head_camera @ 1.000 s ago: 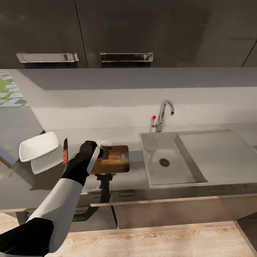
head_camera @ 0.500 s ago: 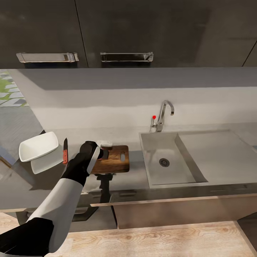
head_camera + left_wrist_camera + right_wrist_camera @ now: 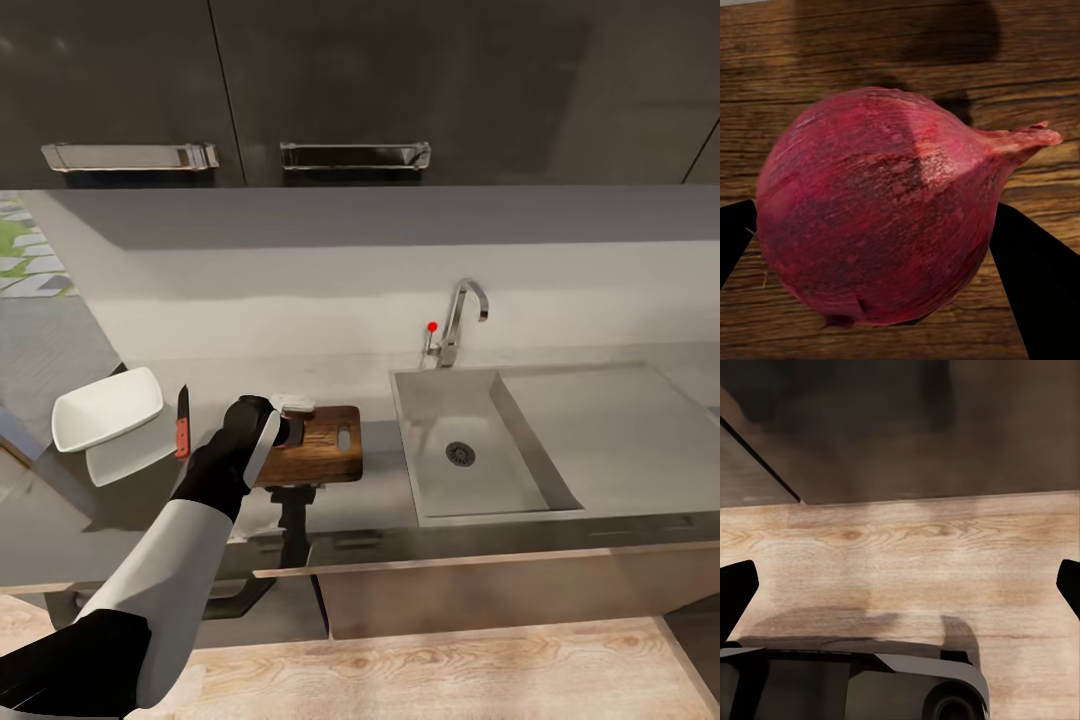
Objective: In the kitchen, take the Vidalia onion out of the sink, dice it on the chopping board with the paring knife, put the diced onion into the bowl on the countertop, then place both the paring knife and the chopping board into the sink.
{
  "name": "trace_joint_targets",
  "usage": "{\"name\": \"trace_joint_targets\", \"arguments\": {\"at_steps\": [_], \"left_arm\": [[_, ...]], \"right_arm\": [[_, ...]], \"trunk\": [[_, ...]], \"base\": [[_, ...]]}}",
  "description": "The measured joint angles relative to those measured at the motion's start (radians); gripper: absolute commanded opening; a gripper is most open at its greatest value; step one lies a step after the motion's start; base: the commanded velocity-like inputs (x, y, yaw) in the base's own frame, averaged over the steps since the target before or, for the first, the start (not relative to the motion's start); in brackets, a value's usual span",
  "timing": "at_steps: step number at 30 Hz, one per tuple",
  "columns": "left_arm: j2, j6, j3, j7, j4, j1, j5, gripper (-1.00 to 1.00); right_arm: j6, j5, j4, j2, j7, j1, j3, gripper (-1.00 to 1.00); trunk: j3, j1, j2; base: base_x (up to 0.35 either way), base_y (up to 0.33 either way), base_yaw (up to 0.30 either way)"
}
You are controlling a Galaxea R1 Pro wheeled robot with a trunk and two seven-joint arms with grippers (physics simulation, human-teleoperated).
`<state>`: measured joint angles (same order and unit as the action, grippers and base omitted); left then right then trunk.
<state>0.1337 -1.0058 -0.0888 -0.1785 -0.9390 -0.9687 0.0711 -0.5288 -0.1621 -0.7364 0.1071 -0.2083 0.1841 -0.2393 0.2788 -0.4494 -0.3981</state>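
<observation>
So the onion's on the board, mostly hidden from above

Head view: the left gripper (image 3: 290, 428) covers the near-left end of the chopping board (image 3: 325, 447), so the onion's barely visible there. Left wrist view fills in: red onion (image 3: 881, 206) on wood grain, fingers (image 3: 1031, 277) at both sides, contact hard to tell. Right gripper (image 3: 900, 585) hangs spread wide over the wooden floor (image 3: 907, 547).

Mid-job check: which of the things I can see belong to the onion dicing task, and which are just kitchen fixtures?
Belongs to the job:
onion, between the left end effector fingers over the chopping board
paring knife, beside the bowl
countertop

Just there:
sink
upper cabinet handles
wooden floor
right end effector, open above the floor
</observation>
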Motion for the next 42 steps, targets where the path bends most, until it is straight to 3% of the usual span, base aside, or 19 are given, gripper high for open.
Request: {"name": "trace_joint_targets", "arguments": {"at_steps": [38, 39, 42], "left_arm": [[0.0, 0.0, 0.0, 0.0, 0.01, 0.0, 0.0, -1.0], [0.0, 0.0, 0.0, 0.0, 0.009, 0.0, -0.001, 1.0], [0.0, 0.0, 0.0, -0.001, 0.01, 0.0, -0.001, 1.0]], "right_arm": [[0.0, 0.0, 0.0, 0.0, 0.0, 0.0, 0.0, 1.0], [0.0, 0.0, 0.0, 0.0, 0.0, 0.0, 0.0, 1.0], [0.0, 0.0, 0.0, 0.0, 0.0, 0.0, 0.0, 1.0]], "trunk": [[0.003, 0.0, 0.0], [0.003, 0.0, 0.0], [0.003, 0.0, 0.0]], "base": [[0.0, 0.0, 0.0], [0.0, 0.0, 0.0], [0.0, 0.0, 0.0]]}}
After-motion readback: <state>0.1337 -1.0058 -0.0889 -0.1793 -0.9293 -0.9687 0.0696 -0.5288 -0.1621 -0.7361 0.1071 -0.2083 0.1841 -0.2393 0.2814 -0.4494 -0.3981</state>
